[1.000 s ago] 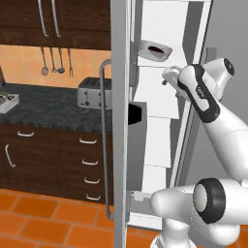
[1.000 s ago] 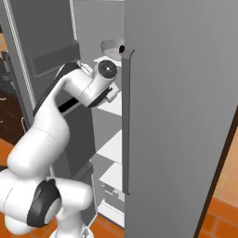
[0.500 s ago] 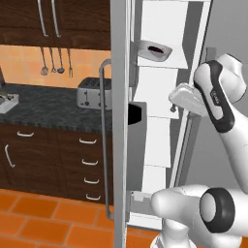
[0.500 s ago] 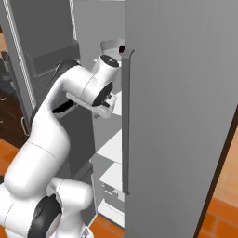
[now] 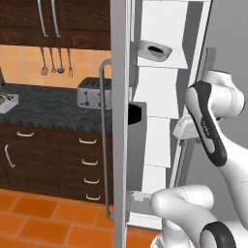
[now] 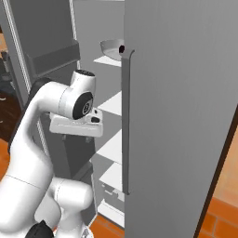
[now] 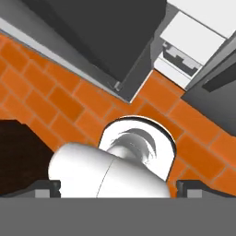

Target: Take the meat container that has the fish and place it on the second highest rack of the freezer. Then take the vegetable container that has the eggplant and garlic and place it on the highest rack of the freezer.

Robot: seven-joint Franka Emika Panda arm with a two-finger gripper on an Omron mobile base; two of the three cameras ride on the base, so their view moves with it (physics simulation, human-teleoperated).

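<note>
End effector: my end effector [image 6: 75, 137] stands wide open and has hold of nothing. It points down to the floor [image 7: 55, 101], in front of the middle racks.
Task's thing: a grey container [image 5: 155, 50] sits on an upper rack [image 5: 162, 62] of the freezer [image 5: 157, 140], at about 11 o'clock from my hand in the left base view. Its content is dark. I cannot tell if it is fish or eggplant, or if this rack is the highest or the second highest.
Step in hand: I judge that one placing is finished and my hand is free for the next container.
How to do it well: I should bring the arm clear of the door [image 5: 121, 145] before the base turns. Later I should grasp the container by its rim, keep it level and slide it in flat above the rack, so the food does not roll out.
Risk: the opening is narrow. My elbow is well back from the right wall of the freezer but could strike it when I reach in.
Surface: the racks are flat and white, stacked one below another.
Room: a dark speckled worktop [image 5: 43, 106] is at 9 o'clock from the door and carries a toaster [image 5: 93, 93]. Utensils [image 5: 53, 63] hang on the orange wall above it, with dark drawers [image 5: 87, 160] below. The floor is of orange tiles.
</note>
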